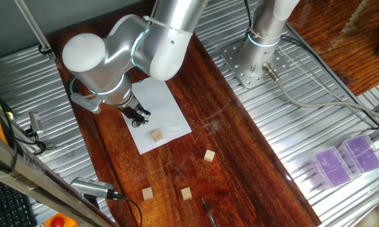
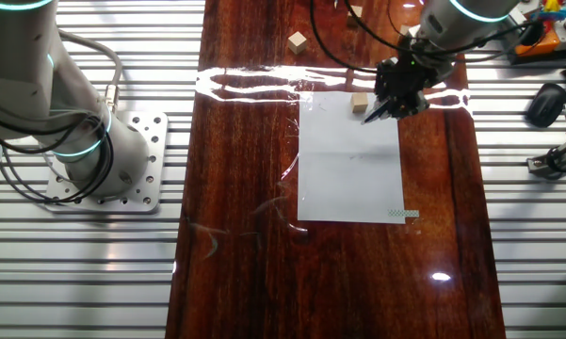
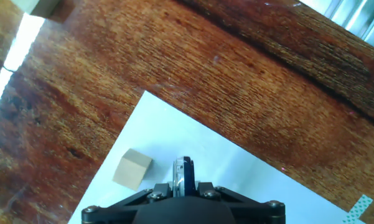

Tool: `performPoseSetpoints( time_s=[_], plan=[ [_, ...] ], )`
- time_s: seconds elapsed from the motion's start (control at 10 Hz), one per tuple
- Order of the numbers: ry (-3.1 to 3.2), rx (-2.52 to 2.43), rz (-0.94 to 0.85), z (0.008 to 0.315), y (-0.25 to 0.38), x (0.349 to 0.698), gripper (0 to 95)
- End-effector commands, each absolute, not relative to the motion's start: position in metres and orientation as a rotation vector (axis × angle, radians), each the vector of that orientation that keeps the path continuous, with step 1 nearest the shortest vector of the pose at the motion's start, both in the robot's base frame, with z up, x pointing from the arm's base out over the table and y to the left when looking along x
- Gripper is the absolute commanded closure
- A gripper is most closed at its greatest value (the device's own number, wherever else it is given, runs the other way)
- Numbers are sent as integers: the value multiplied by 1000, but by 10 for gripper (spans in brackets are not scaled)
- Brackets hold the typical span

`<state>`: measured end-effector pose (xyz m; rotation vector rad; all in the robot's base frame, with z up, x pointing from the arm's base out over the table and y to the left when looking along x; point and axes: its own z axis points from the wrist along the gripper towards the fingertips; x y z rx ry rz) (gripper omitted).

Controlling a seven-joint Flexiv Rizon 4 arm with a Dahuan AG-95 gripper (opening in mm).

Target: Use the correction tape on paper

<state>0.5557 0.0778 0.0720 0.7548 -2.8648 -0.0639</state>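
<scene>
The white paper [image 1: 167,101] [image 2: 350,165] [image 3: 249,180] lies flat on the dark wooden table. My gripper [image 1: 139,116] [image 2: 384,105] [image 3: 184,180] hangs over the paper's edge, shut on the correction tape [image 3: 183,171]. In the hand view the tape shows edge-on as a thin dark and pale strip between the jaws. Its tip [image 2: 369,117] points down at the sheet; I cannot tell whether it touches. A tan wooden cube [image 1: 156,135] [image 2: 360,102] [image 3: 132,169] sits on the paper right beside the gripper.
More wooden cubes lie on the table [image 1: 209,156] [image 1: 186,193] [image 1: 147,193] [image 2: 298,40]. A second arm's base [image 1: 262,44] [image 2: 85,151] stands on the metal bench. A patterned tape strip [image 2: 403,214] [image 3: 359,206] marks one paper corner. Purple boxes [image 1: 344,161] sit aside.
</scene>
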Motion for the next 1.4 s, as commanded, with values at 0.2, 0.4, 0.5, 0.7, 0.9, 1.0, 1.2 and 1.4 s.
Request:
performPoseSetpoints(
  time_s=[0.2, 0.4, 0.5, 0.7, 0.9, 1.0, 1.2, 1.4],
  plan=[
    [-2885, 734, -60, 72, 78, 557, 950],
    [-2880, 773, -64, 72, 78, 557, 950],
    [-2879, 779, -64, 72, 78, 557, 950],
    [-2871, 823, -65, 72, 61, 551, 950],
    [-2875, 869, -62, 63, 41, 545, 950],
    [-2877, 877, -61, 60, 37, 543, 950],
    [-2892, 863, -57, 55, 36, 540, 950],
    [-2917, 817, -59, 55, 36, 540, 950]
  ],
)
